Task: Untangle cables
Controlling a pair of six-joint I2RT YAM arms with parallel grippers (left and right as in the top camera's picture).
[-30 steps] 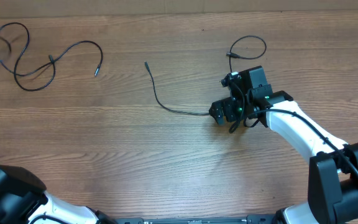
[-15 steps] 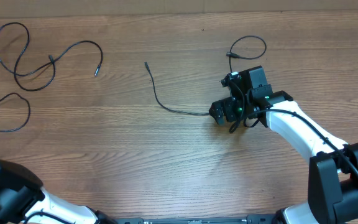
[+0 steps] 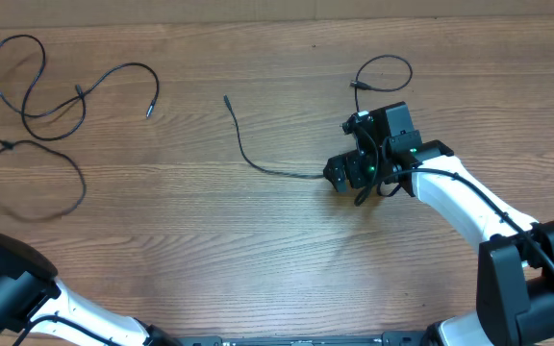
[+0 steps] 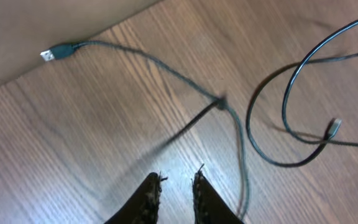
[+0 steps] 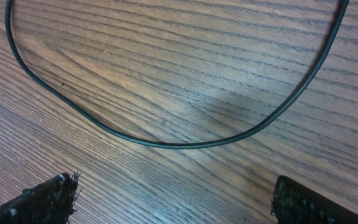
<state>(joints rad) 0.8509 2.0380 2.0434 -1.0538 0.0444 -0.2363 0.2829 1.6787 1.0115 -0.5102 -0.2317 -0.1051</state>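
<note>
Several thin black cables lie apart on the wooden table. A looped cable [image 3: 37,96] sits at the far left, and a blurred strand [image 3: 65,183] curves below it. A middle cable [image 3: 243,149] runs to my right gripper [image 3: 333,179], with a small loop [image 3: 388,62] behind it. In the right wrist view the gripper [image 5: 179,202] is wide open above bare wood, just short of a cable arc [image 5: 166,143]. My left gripper [image 4: 176,186] has its jaws slightly apart and empty. A cable with a USB plug [image 4: 51,54] passes just right of it, beside another cable loop [image 4: 291,112].
The table's far edge [image 4: 73,31] shows in the left wrist view, close behind the USB plug. Only part of the left arm [image 3: 8,284] shows overhead, at the bottom left corner. The right arm [image 3: 469,207] stretches in from the bottom right.
The left jaws have parted a little. The strand at the far left has come down and spread rightward over the table. The right arm has not moved.
</note>
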